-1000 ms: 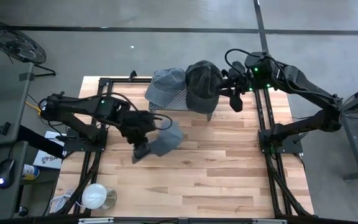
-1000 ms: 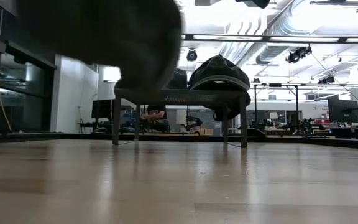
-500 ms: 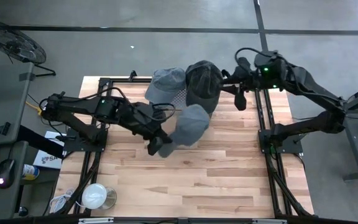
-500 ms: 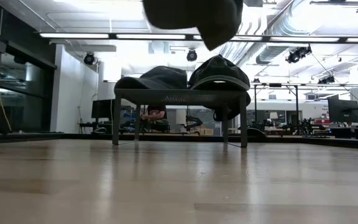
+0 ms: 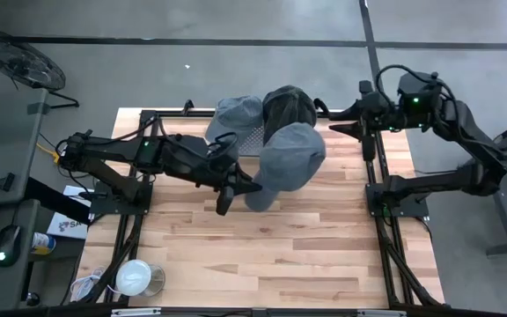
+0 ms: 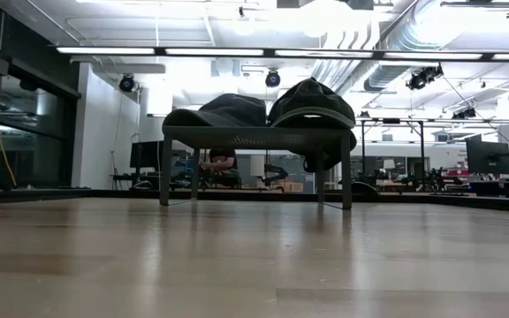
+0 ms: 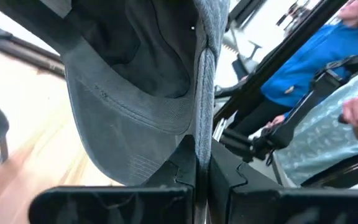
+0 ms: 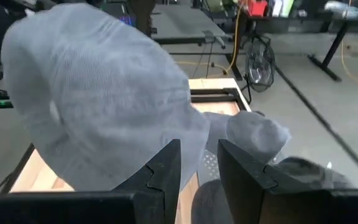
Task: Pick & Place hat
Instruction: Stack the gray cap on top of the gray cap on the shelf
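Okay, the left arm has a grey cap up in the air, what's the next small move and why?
Probably carry it a little farther toward the right gripper and hold it up, so that gripper can take it. The left gripper is shut on the grey cap, which hangs beside the rack where a grey hat and a dark hat already lie. The right gripper waits off to the side, open.

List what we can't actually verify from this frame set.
- Carried grey hat: above the low view's top edge, so its height over the rack can't be read.
- Grip point of the left gripper: in the high view the brim covers it; only the left wrist view shows the jaws shut on fabric.
- Dark hat: partly covered by the carried hat in the high view.
- Right gripper: waits beside the rack.
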{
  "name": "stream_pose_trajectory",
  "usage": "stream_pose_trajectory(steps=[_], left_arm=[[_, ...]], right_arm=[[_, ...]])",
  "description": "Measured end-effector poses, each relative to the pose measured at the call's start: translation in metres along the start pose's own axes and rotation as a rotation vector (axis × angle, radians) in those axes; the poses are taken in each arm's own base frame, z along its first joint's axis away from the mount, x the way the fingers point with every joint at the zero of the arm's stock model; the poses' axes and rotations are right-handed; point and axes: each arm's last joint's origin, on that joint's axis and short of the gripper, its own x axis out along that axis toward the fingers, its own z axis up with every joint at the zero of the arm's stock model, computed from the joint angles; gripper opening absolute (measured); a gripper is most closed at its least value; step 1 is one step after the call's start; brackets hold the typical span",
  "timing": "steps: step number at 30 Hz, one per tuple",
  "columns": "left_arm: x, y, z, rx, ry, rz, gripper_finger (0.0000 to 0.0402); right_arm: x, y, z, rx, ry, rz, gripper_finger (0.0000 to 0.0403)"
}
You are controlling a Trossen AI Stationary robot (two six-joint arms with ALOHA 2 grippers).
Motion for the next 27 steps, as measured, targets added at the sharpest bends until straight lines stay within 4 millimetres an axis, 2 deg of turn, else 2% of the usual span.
stream_pose_trajectory(steps=[6, 11, 16, 21, 27], left_arm=[[0.003, -0.001, 0.002, 0.019, -0.030, -0.013, 0.0007], [0.007, -0.001, 0.002, 0.032, -0.044, 0.005, 0.0005], [0.009, 0.001, 0.000, 0.050, -0.039, 0.026, 0.0005], [0.014, 0.002, -0.002, 0.053, -0.031, 0.046, 0.0005], [0.023, 0.006, 0.000, 0.084, -0.065, 0.061, 0.0005]], right_arm=[[-0.012, 0.005, 0.001, -0.029, -0.039, 0.038, 0.0099], [-0.015, 0.008, 0.001, -0.033, -0.055, 0.128, 0.0107], [-0.011, 0.009, 0.001, 0.007, -0.049, 0.224, 0.0157], [-0.008, 0.012, 0.001, 0.005, -0.041, 0.239, 0.0214], [0.009, 0.020, 0.001, -0.026, 0.003, 0.231, 0.0240]])
